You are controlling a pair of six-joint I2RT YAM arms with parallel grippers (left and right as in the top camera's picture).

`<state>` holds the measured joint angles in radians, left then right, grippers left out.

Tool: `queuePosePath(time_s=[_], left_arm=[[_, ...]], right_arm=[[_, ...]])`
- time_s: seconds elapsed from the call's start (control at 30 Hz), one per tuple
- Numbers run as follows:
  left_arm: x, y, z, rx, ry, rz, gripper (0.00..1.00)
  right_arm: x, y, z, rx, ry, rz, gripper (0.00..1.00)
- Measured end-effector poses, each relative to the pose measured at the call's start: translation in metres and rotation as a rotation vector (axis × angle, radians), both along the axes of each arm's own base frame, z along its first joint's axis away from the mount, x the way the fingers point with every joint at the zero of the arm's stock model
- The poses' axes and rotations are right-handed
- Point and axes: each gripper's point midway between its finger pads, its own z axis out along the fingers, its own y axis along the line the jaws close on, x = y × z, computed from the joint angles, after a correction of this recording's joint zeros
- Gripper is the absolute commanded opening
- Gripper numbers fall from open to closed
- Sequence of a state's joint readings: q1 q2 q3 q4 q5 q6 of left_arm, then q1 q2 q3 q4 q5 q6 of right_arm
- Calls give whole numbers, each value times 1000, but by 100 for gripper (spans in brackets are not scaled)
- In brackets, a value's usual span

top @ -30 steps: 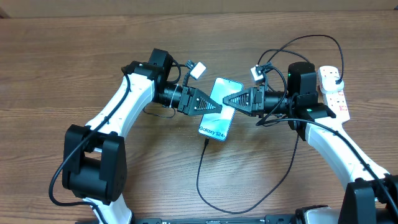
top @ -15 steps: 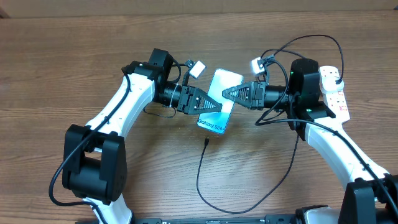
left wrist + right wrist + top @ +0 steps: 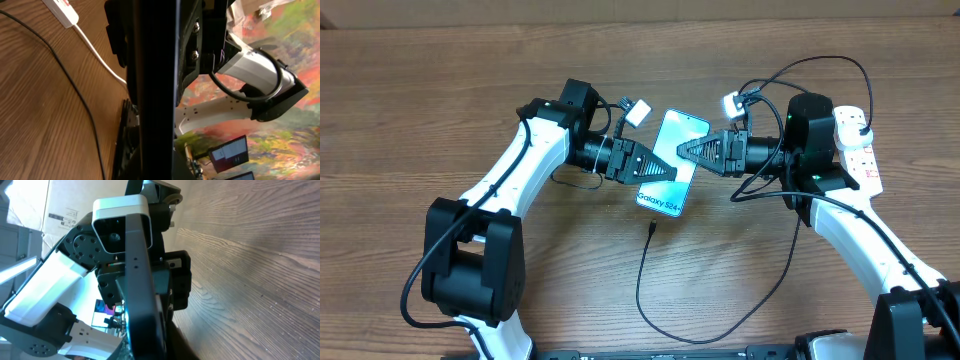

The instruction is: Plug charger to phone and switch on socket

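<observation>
At 9 o'clock of phone (image 3: 685,130), left gripper (image 3: 672,173) pinched shut on its edge; right gripper (image 3: 682,150) at 3 o'clock, grip unclear. At 6 o'clock, charger (image 3: 651,227) tip lies apart.

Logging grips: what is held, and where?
The phone, clamped at one long edge by the left gripper; whether the right gripper grips the opposite edge is unclear.

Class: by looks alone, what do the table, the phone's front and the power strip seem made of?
Brown table: wood or wood-look laminate, matt, visible grain.
Light blue rectangular smartphone: front looks like smooth glass, dark frame unclear.
White elongated power strip: apparently moulded plastic, plain and even-coloured.
</observation>
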<state>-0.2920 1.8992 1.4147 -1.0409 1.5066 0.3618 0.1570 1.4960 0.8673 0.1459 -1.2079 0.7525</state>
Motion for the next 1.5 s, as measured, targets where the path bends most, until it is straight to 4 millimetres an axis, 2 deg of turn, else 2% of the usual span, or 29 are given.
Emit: queuePosePath(time_s=[0.03,0.1,0.2,0.23,0.27,0.37,0.53,0.6,0.63,0.7,0.83,0.93,1.03,1.33,1.5], left_arm=[[0,0,0,0,-1,0,4],[0,0,0,2,-2,0,4],[0,0,-8,48,-8,2,4],[1,1,-15,89,-8,5,4],[1,2,-23,142,-7,8,4],[4,8,-46,283,-4,26,4],[8,17,-77,557,2,72,4],[18,37,-102,742,12,139,5],[23,47,-112,818,15,173,6],[35,70,-129,981,19,259,7],[47,99,-145,1192,7,375,7],[50,106,-151,1295,-25,423,7],[47,106,-157,1353,-54,432,13],[23,119,-186,1481,-42,424,17],[23,122,-192,1493,-40,441,29]], right_arm=[[0,0,0,0,3,-1,34],[1,0,-1,-3,4,-5,67],[2,-1,-2,-6,6,-13,87],[2,-1,-2,-7,11,-15,98],[3,-1,-2,-9,7,-17,100],[3,-1,-9,-29,14,-26,100],[-4,-9,-52,-143,161,-77,100],[-12,-16,-74,-228,232,-103,100],[-12,-17,-75,-234,237,-106,100],[-21,-28,-99,-343,307,-145,100],[-32,-51,-133,-531,388,-216,100],[-38,-65,-148,-638,423,-254,100],[-41,-74,-156,-697,438,-271,100],[-48,-83,-163,-755,465,-280,100],[-48,-83,-163,-760,464,-283,100]])
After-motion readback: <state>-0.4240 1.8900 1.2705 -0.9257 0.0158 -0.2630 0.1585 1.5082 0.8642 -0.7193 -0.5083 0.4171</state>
